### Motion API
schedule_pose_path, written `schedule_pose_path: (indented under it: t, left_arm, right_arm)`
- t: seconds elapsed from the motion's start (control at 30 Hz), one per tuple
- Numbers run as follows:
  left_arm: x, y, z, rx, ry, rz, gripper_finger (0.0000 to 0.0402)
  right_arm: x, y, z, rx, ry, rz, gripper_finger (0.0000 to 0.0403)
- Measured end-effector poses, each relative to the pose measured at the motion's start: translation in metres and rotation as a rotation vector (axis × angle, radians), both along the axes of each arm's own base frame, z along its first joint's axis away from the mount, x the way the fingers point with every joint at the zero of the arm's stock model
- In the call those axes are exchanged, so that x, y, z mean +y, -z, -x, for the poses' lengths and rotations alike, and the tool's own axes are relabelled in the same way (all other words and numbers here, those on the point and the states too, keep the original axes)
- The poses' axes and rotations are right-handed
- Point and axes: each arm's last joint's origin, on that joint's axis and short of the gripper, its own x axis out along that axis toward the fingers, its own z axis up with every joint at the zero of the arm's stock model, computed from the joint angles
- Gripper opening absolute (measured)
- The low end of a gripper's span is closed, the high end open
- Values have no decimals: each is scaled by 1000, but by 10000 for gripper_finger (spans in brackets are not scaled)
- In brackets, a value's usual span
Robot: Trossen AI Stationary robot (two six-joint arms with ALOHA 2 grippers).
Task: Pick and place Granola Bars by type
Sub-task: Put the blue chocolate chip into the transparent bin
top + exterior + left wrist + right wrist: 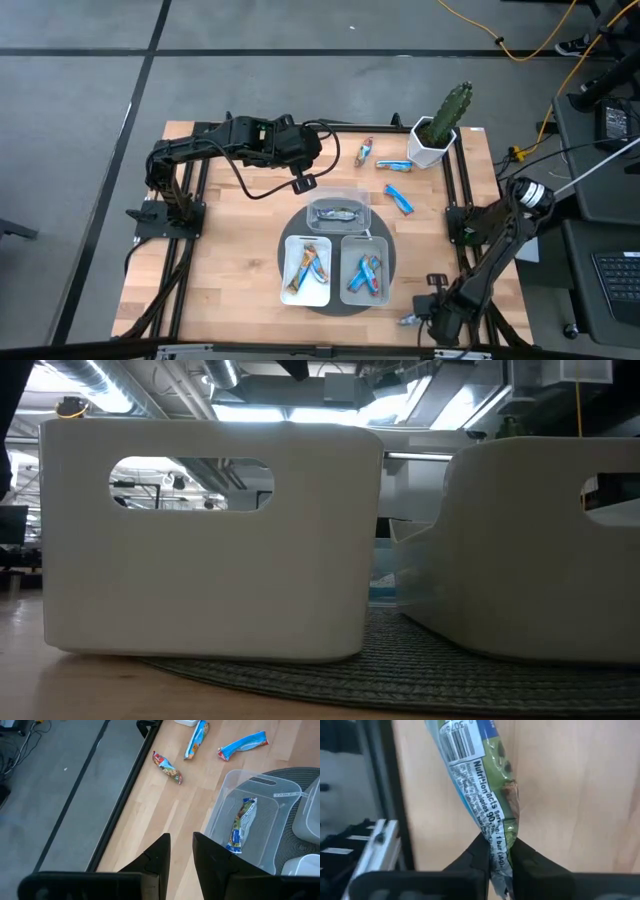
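The right gripper (496, 856) is pinched on one end of a green bar (480, 785), whose long axis runs straight out from the fingertips; in the high view this gripper (418, 318) sits at the table's near right corner, with the bar low over the wood. The trays lie up and to the left of it, and I judge the clear tray (340, 213), which holds one bar of a similar green-and-blue look, to be its destination, so the carry must pass over or around the right white tray (366, 271). The left gripper (180, 851) hovers beside the clear tray's far-left edge with its fingers a little apart and nothing between them; it is the nearer arm to the loose bars at the table's far side. Counted from above: three trays on a grey mat (392, 262), one clear and two white; the left white tray (307, 270) and the right one each hold a few blue-orange bars, the exact number unclear. Three bars lie loose near the cactus pot (433, 145): a reddish one (365, 151) and two blue ones (394, 166) (400, 200).
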Motion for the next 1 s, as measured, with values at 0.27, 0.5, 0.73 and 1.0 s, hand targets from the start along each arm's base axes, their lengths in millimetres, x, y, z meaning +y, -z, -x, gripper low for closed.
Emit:
schedule_pose_path:
  t: [0.27,0.5,0.73,1.0]
  left_arm:
    - [-1,0,0,8,15,-8,75]
    - [-1,0,0,8,15,-8,75]
    - [-1,0,0,3,17,12,75]
    - [-1,0,0,-23,-27,39,75]
  right_arm:
    - [-15,-37,7,-81,197,-51,33]
    - [-35,-64,13,-218,347,-44,37]
    - [-57,-84,18,-309,354,-14,31]
    - [-92,-110,17,-446,282,16,36]
